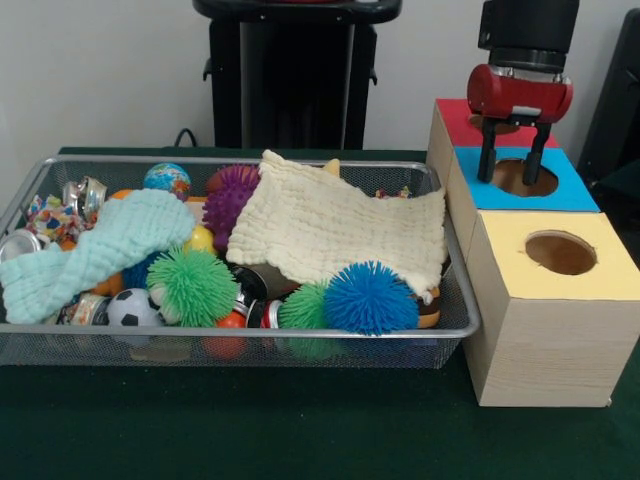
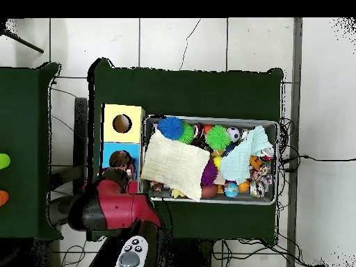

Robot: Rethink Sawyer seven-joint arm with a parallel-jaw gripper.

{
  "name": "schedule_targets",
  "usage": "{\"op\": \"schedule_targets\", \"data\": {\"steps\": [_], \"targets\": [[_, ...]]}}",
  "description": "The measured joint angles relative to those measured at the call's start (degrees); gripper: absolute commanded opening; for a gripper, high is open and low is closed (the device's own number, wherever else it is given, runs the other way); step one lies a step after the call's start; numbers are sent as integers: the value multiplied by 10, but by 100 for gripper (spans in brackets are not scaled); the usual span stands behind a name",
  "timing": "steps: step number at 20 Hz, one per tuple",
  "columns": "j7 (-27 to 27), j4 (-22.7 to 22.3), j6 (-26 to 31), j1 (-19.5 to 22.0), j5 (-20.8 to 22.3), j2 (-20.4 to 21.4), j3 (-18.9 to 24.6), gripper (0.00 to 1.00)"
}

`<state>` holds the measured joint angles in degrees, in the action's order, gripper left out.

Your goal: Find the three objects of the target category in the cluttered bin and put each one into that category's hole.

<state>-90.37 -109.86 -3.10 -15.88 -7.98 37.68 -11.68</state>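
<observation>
The wire-mesh bin (image 1: 455, 300) stands at the left, full of toys and cloths; it also shows in the overhead view (image 2: 208, 119). No see-through bottle shows in either view. The red-faced box (image 1: 455, 115) stands at the back right, its hole (image 1: 497, 127) partly hidden behind my gripper. My gripper (image 1: 513, 176) hangs open and empty over the blue box top, at its hole, fingers (image 1: 487, 155) pointing down. In the overhead view the gripper (image 2: 121, 164) and arm cover the red box.
A cream cloth (image 1: 340, 225) and a mint cloth (image 1: 100, 250) cover much of the bin. Blue (image 1: 370, 297), green (image 1: 192, 285) and purple (image 1: 232, 200) spiky balls, metal cans (image 1: 20, 243) and small balls lie around them. The blue-faced box (image 1: 570, 190) and yellow-faced box (image 1: 600, 275) stand nearer.
</observation>
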Motion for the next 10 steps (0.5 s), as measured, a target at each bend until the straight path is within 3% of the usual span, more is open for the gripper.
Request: {"op": "schedule_targets", "data": {"steps": [5, 10], "targets": [[0, 0, 3, 0, 5, 2, -1, 100], [0, 0, 57, 15, 14, 27, 2, 100]]}}
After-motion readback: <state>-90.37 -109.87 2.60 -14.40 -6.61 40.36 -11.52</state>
